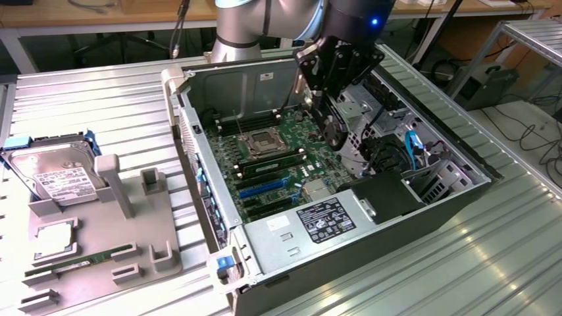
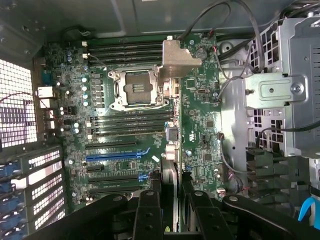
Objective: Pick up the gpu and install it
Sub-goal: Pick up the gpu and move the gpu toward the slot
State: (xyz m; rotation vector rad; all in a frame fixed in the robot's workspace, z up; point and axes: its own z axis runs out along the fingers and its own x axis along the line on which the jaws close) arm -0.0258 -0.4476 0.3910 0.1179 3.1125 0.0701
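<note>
In the exterior view, the arm [image 1: 263,26] comes in from the far side of the tabletop [image 1: 105,99] and bends straight down over an open computer case [image 1: 422,217] lying on its side. The wrist points down into the case. The black gripper [image 1: 333,99] sits just inside the opening, towards the exterior view's right, close to the metal drive cage. It pinches the gpu [image 1: 337,128], which hangs below it as a thin dark card standing on edge over the right-hand margin of the green motherboard [image 1: 281,164]. Whether the card's lower edge touches the board cannot be told. Well apart, at the exterior view's left, a grey holder [image 1: 105,243] carries a silver hard drive [image 1: 57,174] and a narrow green memory stick [image 1: 79,261]. In the wrist view, the camera looks down along the card. Two black fingers [image 2: 149,210] are drawn partway together, one on each face of the gpu [image 2: 170,172], which is seen edge-on as a thin strip between them. Its silver bracket [image 2: 179,57] is at the far end, over the memory slots and just beside the empty processor socket [image 2: 136,90]. The blue slot [image 2: 117,155] lies off to one side of the card, not under it.
</note>
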